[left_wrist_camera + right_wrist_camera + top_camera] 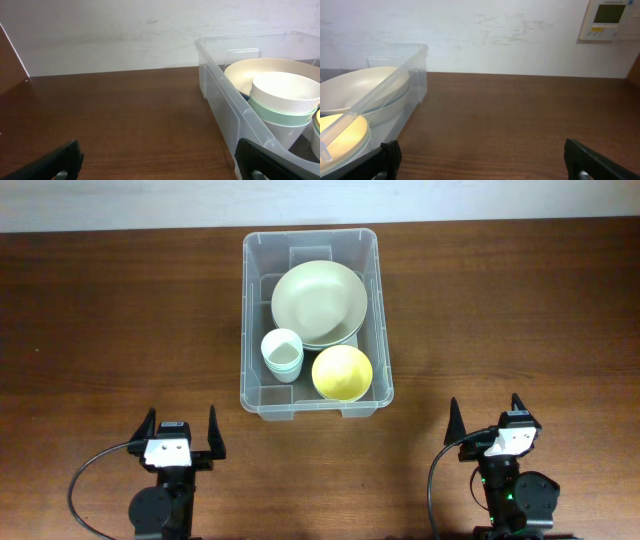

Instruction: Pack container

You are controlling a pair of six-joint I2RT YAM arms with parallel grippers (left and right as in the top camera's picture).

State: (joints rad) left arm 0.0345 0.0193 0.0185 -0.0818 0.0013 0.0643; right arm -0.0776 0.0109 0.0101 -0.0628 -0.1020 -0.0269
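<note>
Dark wooden tabletop (100, 330), white wall (100, 35) behind far edge. Control panel (609, 19) on wall, upper right. Inside container (300, 402): stacked pale-green plates (318, 302) toward far end; nested cups (283, 352) near left wall; yellow bowl (342, 372) at near right corner.

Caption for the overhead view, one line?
Clear container holding stacked plates, nested cups and a yellow bowl; left gripper and right gripper open and empty.
</note>
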